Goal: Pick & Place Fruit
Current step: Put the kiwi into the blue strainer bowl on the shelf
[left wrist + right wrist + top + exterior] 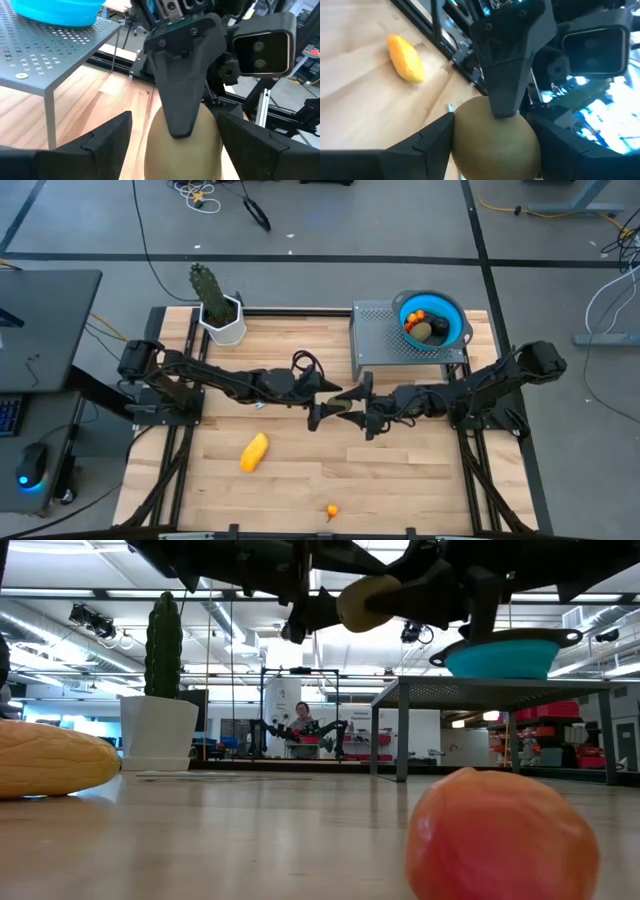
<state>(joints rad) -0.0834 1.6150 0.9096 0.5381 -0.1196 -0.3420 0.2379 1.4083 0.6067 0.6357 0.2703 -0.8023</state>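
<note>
Wooden counter (300, 480) lies mostly bare before us: a tiny orange fruit (331, 510) sits near the front edge, a yellow oblong fruit (254, 452) farther in, well apart. Above mid-counter our left gripper (333, 397) and right gripper (345, 413) meet tip to tip, both arms stretched level, each one's fingers pressed onto one olive-green oval (492, 135). Beyond, a blue bowl (455, 320) holding fruit tops a metal stand (375, 340); a cactus (207, 288) stands at the back edge.

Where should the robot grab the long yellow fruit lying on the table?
Probably across its narrow middle, coming straight down from above. The yellow fruit lies flat and slanted on the table with nothing beside its long sides, so the grip should turn to match that slant.
</note>
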